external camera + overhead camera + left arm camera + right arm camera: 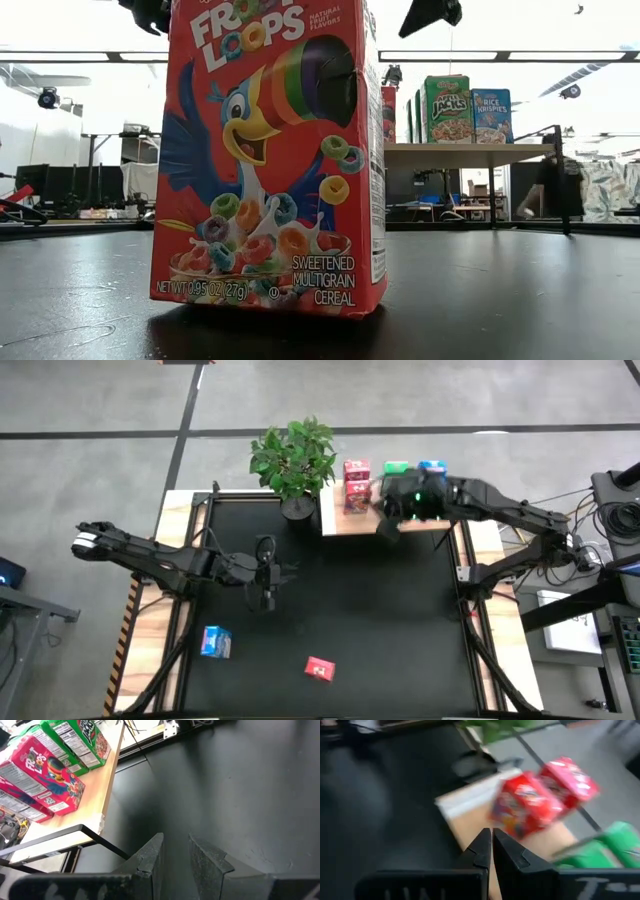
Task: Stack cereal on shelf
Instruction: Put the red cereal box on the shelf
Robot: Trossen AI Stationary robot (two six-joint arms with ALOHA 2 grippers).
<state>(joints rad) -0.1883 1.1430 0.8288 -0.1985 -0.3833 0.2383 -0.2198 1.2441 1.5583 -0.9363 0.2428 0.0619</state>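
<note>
Shelf [350, 520] carries red, green and blue cereal boxes; right gripper [491, 841] hovers above it, fingers pressed together, empty; left gripper [175, 855] narrowly parted over black table [380, 620], empty.

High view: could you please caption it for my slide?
Right gripper shut over the shelf; left gripper mid-table.

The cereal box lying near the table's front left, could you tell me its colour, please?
Blue cereal box; seen best from the high view.

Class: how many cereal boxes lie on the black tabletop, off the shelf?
2: a blue box near the front left, a red box front centre. Others stand on the shelf; some may be hidden.
</note>
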